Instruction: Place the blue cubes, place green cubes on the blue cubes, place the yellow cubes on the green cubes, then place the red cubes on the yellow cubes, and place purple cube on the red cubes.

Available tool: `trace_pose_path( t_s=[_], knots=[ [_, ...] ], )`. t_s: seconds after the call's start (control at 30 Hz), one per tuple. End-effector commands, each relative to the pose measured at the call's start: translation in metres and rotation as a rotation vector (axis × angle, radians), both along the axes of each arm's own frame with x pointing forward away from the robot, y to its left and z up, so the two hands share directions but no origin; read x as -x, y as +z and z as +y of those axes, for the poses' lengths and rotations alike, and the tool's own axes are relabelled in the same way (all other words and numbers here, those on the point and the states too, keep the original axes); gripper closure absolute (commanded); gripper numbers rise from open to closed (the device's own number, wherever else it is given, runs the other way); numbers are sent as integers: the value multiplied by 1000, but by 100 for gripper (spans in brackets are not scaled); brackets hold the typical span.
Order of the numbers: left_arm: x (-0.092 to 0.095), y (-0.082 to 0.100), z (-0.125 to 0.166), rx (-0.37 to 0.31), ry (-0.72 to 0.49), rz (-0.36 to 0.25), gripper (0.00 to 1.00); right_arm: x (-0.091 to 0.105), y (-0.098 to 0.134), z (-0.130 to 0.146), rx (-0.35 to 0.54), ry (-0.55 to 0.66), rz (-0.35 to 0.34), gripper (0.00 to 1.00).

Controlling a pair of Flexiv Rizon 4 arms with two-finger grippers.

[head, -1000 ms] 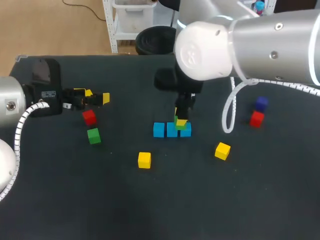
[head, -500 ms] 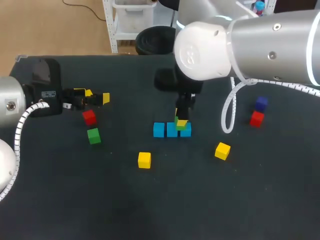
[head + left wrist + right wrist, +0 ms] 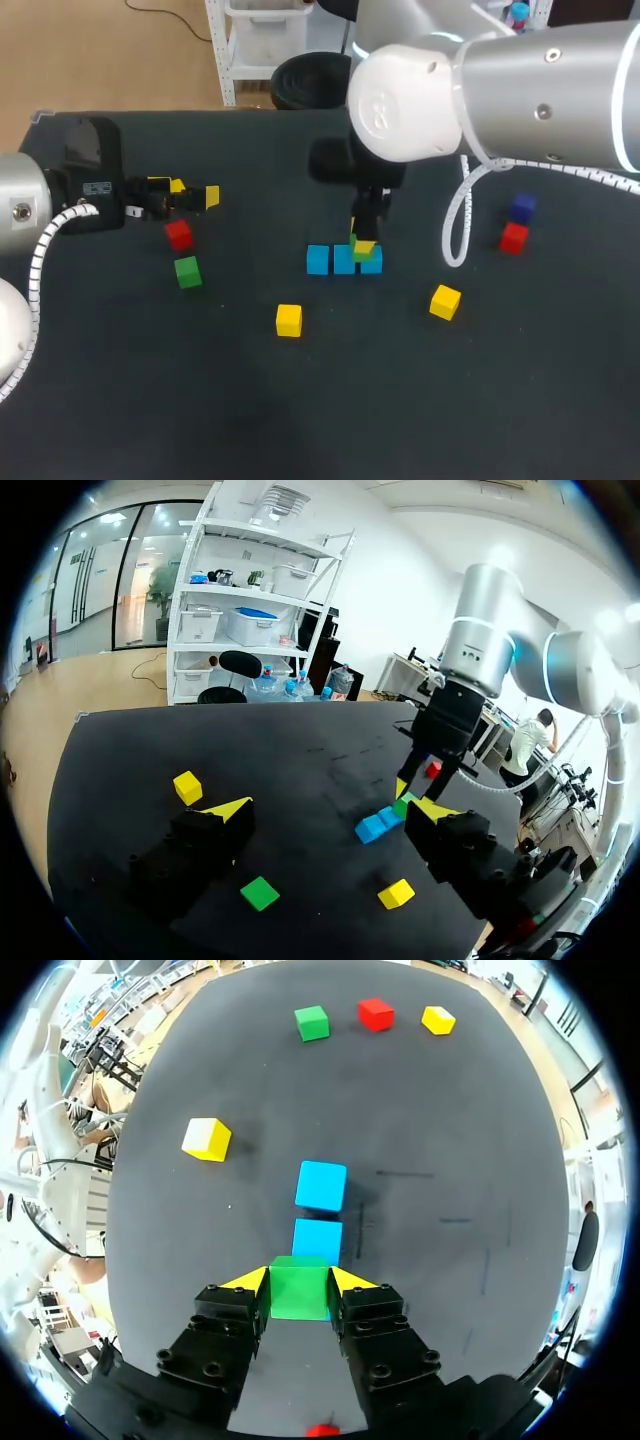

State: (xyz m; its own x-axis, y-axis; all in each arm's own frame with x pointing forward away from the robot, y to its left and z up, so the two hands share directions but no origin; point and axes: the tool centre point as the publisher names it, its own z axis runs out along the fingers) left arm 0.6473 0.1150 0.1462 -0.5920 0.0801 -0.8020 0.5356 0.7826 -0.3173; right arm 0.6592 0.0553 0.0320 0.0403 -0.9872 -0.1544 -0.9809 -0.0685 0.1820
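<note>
Mid-frame on the dark counter [image 3: 300,400], right gripper [image 3: 362,240] clamped on a green cube [image 3: 299,1293] over the right end of three blue cubes [image 3: 343,260] in a row, left gripper [image 3: 195,191] spread wide at centre left, near a red cube [image 3: 179,234].

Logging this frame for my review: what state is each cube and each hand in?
Right hand: shut on held green cube, above the end blue cube.
Left hand: open, empty.
Blue cubes: three in a row on the table.
Other green cube: loose, unstacked.
Yellow cubes: loose, unstacked.
Red cubes: loose, unstacked.
Purple cube: loose, unstacked.
</note>
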Motion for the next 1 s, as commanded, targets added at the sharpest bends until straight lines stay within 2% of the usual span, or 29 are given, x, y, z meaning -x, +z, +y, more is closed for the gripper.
trace_pose_path(
  t_s=[0.03,0.9,0.93,0.97,1.0],
  knots=[
    [0,-1,2,8,-4,-5,0,0,0,0,0,-1,2,100],
    [0,-1,2,8,-4,-5,0,-3,-2,-2,4,-8,2,100],
    [0,-1,2,8,-4,-5,0,-3,-2,-1,3,-9,3,98],
    [0,-1,2,8,-4,-5,0,-3,-2,-1,3,-10,2,93],
    [0,-1,2,8,-4,-5,0,-3,-2,-1,2,-10,2,81]
  ],
)
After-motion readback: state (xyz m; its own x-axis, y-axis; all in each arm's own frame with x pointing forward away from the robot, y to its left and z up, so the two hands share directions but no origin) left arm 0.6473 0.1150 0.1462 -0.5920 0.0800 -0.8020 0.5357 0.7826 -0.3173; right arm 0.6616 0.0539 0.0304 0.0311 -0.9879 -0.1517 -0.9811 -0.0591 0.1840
